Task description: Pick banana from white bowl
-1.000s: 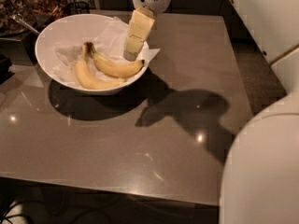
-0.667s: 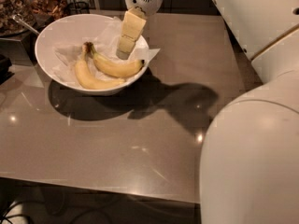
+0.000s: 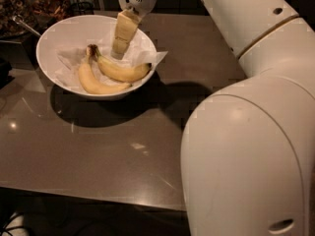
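The white bowl (image 3: 54, 36) stands at the table's back left, lined with crumpled white paper. Two bananas lie in it side by side. The banana (image 3: 123, 72) is the thicker, deeper-yellow one on the right, with its dark stem pointing up-left and its dark brown tip toward the bowl's right rim. A slimmer, paler banana (image 3: 96, 84) lies to its left. My gripper (image 3: 118, 52) hangs down into the bowl from the back, just above the banana's stem half, not holding anything that I can see.
The brown table (image 3: 98, 151) runs to a front edge near the bottom. My large white arm (image 3: 256, 132) fills the right side. Dark clutter and a metal handle (image 3: 24, 26) sit at the back left beside the bowl.
The gripper has moved left and slightly lower over the bowl, from near the right rim to above the banana's stem half. The arm now fills more of the right side. The bananas have not moved.
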Motion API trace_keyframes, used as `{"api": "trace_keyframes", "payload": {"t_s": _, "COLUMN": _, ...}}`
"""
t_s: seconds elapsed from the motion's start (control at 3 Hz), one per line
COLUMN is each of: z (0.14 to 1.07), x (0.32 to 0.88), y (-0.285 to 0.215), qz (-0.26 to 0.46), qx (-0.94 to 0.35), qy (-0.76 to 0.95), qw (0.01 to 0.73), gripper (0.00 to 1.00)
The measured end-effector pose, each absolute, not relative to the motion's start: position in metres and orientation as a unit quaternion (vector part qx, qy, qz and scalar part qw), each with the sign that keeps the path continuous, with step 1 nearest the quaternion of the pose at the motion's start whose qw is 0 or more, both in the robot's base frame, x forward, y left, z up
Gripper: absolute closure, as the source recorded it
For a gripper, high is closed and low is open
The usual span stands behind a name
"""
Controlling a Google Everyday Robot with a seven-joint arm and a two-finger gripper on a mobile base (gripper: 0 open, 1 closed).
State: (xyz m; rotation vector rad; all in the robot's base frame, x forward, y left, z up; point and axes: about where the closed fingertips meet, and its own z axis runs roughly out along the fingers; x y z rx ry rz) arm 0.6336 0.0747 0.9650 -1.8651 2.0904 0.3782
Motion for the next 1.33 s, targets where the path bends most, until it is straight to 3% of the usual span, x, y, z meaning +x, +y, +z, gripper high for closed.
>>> {"api": "trace_keyframes", "payload": {"t_s": 1.33, "z": 0.921, "x": 0.662, "y": 0.098, "qz": 0.129, "qx": -0.644, "qy": 0.744, "qw": 0.120, "gripper": 0.31}}
